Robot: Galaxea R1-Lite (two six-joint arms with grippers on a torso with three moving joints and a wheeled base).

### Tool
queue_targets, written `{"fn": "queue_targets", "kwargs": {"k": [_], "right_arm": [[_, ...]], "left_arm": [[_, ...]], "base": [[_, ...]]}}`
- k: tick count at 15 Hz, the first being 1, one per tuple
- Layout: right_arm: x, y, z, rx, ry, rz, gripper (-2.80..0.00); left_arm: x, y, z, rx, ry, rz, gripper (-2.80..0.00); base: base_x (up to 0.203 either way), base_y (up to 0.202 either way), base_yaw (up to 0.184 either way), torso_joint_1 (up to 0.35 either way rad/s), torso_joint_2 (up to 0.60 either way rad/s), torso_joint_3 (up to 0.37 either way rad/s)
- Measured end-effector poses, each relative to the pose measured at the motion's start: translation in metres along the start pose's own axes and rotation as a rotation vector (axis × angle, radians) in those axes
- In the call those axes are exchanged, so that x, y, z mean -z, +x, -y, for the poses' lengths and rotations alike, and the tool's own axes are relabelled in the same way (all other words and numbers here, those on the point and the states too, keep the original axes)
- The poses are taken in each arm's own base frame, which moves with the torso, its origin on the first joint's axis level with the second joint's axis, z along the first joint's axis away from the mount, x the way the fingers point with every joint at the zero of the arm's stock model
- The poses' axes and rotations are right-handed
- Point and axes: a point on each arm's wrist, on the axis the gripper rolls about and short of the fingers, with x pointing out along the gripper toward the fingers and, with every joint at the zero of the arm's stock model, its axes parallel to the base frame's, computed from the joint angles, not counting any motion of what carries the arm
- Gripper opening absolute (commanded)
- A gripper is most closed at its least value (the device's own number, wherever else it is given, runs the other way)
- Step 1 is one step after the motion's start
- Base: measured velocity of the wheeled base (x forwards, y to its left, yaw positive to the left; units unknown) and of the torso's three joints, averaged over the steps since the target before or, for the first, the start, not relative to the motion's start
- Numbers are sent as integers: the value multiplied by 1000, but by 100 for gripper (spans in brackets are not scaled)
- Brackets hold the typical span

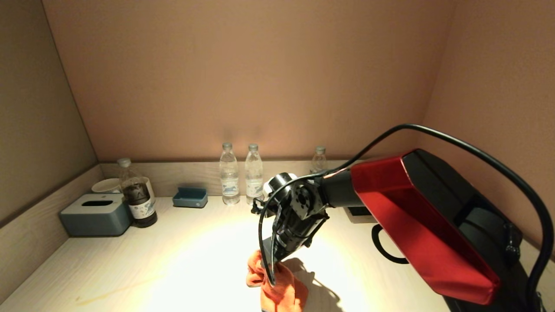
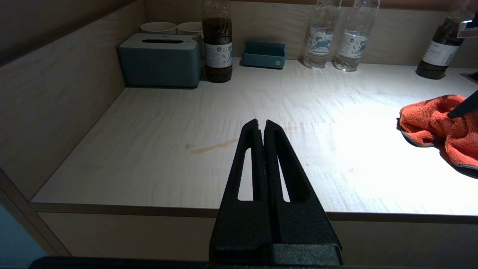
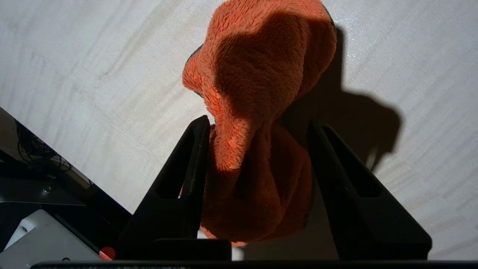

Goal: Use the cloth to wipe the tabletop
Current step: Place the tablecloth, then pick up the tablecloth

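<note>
An orange fluffy cloth (image 1: 277, 291) lies crumpled on the pale wooden tabletop (image 1: 173, 260) near its front edge, right of centre. It also shows in the left wrist view (image 2: 437, 119) and the right wrist view (image 3: 261, 74). My right gripper (image 1: 271, 277) points down over it, open, with the cloth bunched between the fingers (image 3: 258, 123); one finger touches the cloth and the other stands clear of it. My left gripper (image 2: 261, 123) is shut and empty, parked before the table's front edge. A thin brown streak (image 2: 213, 146) marks the tabletop at the front left (image 1: 108, 295).
Along the back wall stand a grey-blue tissue box (image 1: 96, 214), a white cup (image 1: 106, 185), two dark-liquid bottles (image 1: 138, 199), a small blue tray (image 1: 190, 197) and two clear water bottles (image 1: 229, 180). Side walls close the table in left and right.
</note>
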Motion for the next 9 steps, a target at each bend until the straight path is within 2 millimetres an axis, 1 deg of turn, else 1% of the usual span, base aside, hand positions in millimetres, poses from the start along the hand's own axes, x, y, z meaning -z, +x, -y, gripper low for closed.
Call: {"fn": "queue_targets", "kwargs": {"k": [2,4,7,9], "right_arm": [[-1,-7,0,6,-1,2,0],[1,-19,3,13,11,-1,0],[1,-48,17,34,45,42,0],[2,-84,37,64,82,120,0]], "left_arm": [[0,0,0,0,0,0,-280],[0,0,0,0,0,0,-280],[0,0,0,1,0,0,-280],[0,0,0,0,0,0,-280]], "base": [[0,0,0,0,0,0],[0,0,0,0,0,0],[0,0,0,0,0,0],[0,0,0,0,0,0]]}}
